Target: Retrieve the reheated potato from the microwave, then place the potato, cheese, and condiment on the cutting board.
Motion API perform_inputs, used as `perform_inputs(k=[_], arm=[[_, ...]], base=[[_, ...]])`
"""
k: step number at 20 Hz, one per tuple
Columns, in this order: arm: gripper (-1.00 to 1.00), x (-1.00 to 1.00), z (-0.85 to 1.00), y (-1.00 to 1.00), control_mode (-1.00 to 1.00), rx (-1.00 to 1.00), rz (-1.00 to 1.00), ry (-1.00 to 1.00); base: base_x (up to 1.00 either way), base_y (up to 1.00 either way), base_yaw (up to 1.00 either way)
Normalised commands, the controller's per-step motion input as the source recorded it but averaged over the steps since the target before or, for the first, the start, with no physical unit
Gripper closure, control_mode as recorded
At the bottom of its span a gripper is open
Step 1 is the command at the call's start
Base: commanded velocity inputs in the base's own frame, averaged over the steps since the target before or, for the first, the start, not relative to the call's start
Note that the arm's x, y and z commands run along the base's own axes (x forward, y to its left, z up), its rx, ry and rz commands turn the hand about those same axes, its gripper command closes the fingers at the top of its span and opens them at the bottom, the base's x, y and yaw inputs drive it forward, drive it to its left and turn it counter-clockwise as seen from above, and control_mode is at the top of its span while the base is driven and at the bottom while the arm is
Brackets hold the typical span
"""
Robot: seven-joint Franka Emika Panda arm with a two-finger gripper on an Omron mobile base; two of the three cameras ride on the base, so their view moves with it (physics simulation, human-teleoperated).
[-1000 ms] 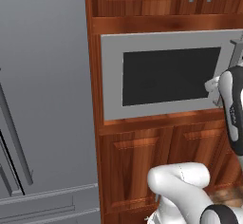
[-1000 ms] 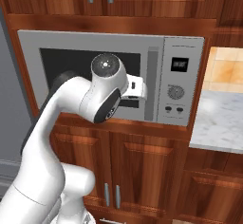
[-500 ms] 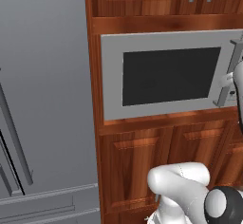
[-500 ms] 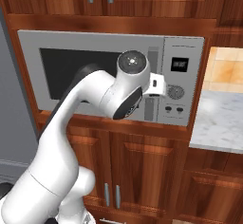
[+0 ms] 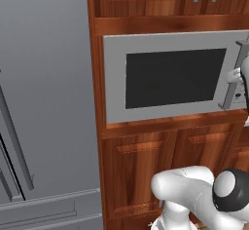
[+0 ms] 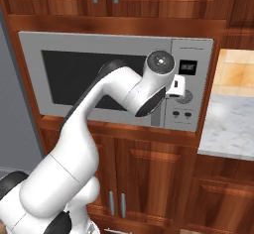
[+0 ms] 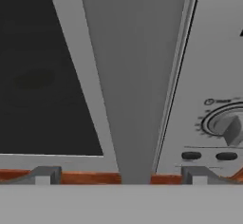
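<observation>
The microwave (image 5: 115, 78) (image 6: 99, 42) is built into the wooden cabinet wall, and its door with the dark window (image 7: 33, 76) is shut. My gripper (image 7: 121, 175) is open right at the door's vertical grey handle (image 7: 135, 76) (image 5: 232, 78). The handle stands between the two fingertips (image 7: 45, 174), close to the hand. In the right base view the white wrist (image 6: 158, 77) covers the handle. The potato is hidden behind the shut door. The cheese, the condiment and the cutting board are out of view.
The button panel with its round dial (image 7: 223, 123) (image 6: 184, 96) sits just right of the handle. A tall grey fridge (image 5: 48, 102) stands to the left. Wooden cabinet doors (image 6: 149, 173) lie above and below. A marble counter (image 6: 233, 129) begins at the right.
The arm has swung right, from in front of the microwave window to the door handle. The jaws have stayed open and the door has stayed shut.
</observation>
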Motion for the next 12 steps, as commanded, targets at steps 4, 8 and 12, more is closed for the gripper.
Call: perform_inputs(k=[4,8,12], arm=[[-1.0,0.44,-0.1,-0.03,-1.0,0.07,0.0,0.0],[-1.0,0.43,-0.11,-0.07,-1.0,0.05,0.0,0.0],[-1.0,0.41,-0.11,-0.11,-1.0,0.03,0.0,-0.01]], base=[[0.0,0.0,0.0],[0.0,0.0,0.0],[0.0,0.0,0.0]])
